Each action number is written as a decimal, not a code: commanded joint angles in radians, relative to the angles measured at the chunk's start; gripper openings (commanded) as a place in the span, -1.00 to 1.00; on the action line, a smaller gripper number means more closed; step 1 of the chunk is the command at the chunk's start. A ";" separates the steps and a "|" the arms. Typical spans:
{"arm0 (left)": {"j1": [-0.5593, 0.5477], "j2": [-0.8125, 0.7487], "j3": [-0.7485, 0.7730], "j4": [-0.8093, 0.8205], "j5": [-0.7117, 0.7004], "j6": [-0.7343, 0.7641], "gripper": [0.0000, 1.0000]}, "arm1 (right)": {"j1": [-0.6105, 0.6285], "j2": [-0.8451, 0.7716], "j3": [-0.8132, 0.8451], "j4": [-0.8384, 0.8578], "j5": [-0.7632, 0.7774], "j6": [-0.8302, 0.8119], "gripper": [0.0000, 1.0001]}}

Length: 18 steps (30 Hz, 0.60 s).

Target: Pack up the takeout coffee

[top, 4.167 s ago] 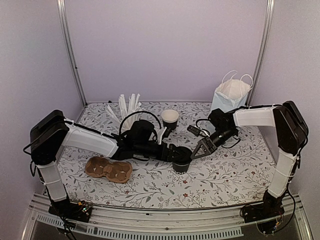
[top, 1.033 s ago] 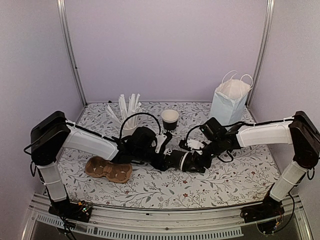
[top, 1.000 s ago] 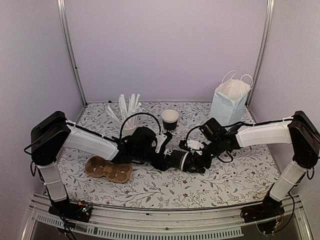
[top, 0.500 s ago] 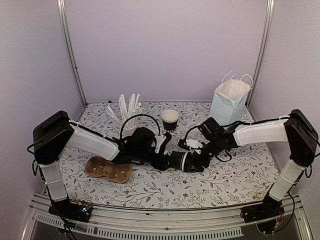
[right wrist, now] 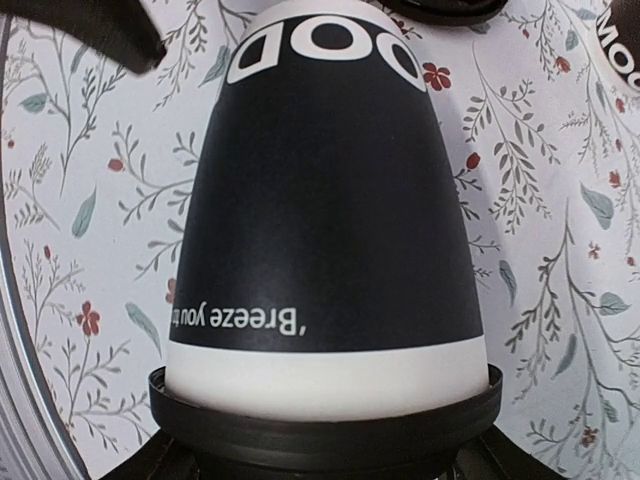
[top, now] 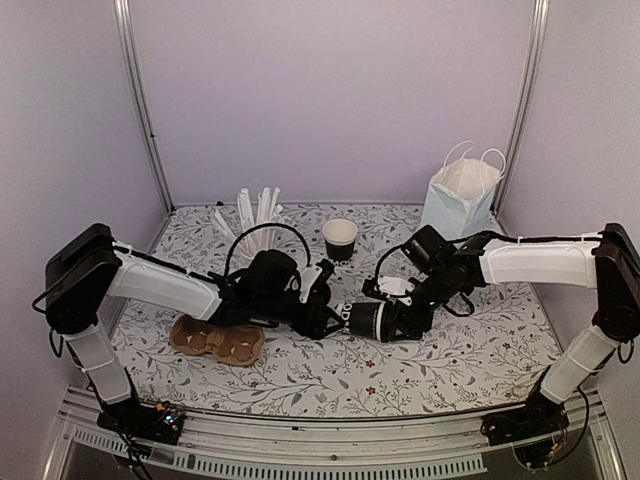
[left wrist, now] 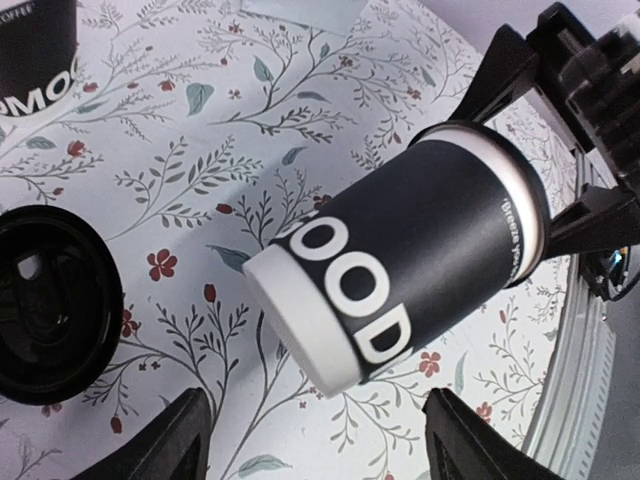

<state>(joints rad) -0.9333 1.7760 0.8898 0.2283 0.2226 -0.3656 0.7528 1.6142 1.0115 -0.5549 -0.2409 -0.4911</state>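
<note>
Two arms meet at the middle of a flower-patterned bench (top: 450, 350) in the overhead view, the left arm (top: 160, 285) reaching in from the left and the right arm (top: 530, 262) from the right. Between their tips a black takeout coffee cup (top: 365, 320) is tipped on its side. A second cup (top: 340, 240) stands upright just behind it. A white cup of straws (top: 255, 225) is at the back left, a pale blue bag (top: 460, 200) at the back right, and a brown cardboard carrier (top: 215, 338) sits just in front of the left arm. In the left wrist view, the left fingers (left wrist: 170, 440) are spread apart at the bottom edge. The tipped cup (left wrist: 400, 270) lies beyond them, narrow base toward them, touching neither. The right fingers (left wrist: 515, 70) flank its wide end, clamped on it. A flat black lid (left wrist: 45, 310) rests on the bench at the left, in front of the second cup (left wrist: 35, 50). In the right wrist view, the cup (right wrist: 330, 200) fills the frame, its wide end nearest and ringed in black. One left finger (right wrist: 80, 30) shows dark at the top left, clear of the cup.
</note>
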 commanded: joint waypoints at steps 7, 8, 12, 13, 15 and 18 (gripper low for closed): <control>0.004 -0.187 -0.060 -0.045 -0.106 0.036 0.54 | 0.005 -0.129 0.149 -0.466 0.305 -0.418 0.17; 0.005 -0.193 -0.062 -0.044 -0.112 0.037 0.54 | 0.005 -0.126 0.166 -0.498 0.339 -0.433 0.17; 0.006 -0.206 -0.076 -0.035 -0.128 0.034 0.54 | 0.006 -0.102 0.239 -0.631 0.493 -0.473 0.17; 0.007 -0.208 -0.080 -0.031 -0.130 0.033 0.55 | 0.007 -0.097 0.249 -0.662 0.538 -0.475 0.18; 0.008 -0.210 -0.086 -0.024 -0.131 0.033 0.55 | 0.008 -0.076 0.259 -0.727 0.635 -0.460 0.19; 0.008 -0.209 -0.093 -0.012 -0.127 0.030 0.55 | 0.009 -0.049 0.239 -0.811 0.764 -0.417 0.22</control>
<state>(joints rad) -0.9310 1.5883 0.8135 0.2031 0.1097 -0.3439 0.7547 1.5219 1.2549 -1.1778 0.2916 -0.9195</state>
